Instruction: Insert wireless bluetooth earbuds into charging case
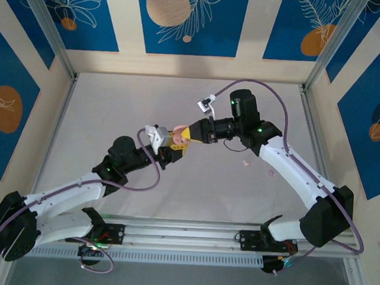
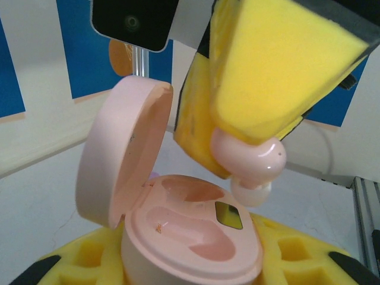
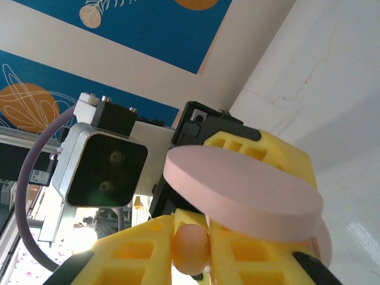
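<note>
Now you are at the seating step, with nothing yet in the case. Your left gripper (image 1: pixel 170 147) is clamped around the base of the pink case (image 2: pixel 196 237) and holds it off the table (image 1: pixel 147 100), over its middle. The lid (image 2: pixel 119 154) is swung up and back on the left, and the wells (image 2: pixel 190 231) look bare.

Just right of that, your right gripper (image 1: pixel 188 134) meets it nose to nose, its yellow pads (image 2: pixel 279 65) pinched on a pink earbud (image 2: pixel 252 157). The earbud hangs just above the far right rim of the case with its tip pointing down. As far as I can judge, it is not touching the wells.

Further right, a pink speck (image 1: pixel 245 163) and a second speck (image 1: pixel 271 173) lie on the table towards its right edge. They may be more earbuds, but they are too small to tell.

Next, I judge, you need to line the earbud up with its well and turn it so its shape matches the hollow. Then lower it gently with the case held level. Let go only once it sits flush, because a crooked entry could tip it out or nudge the lid shut.
</note>
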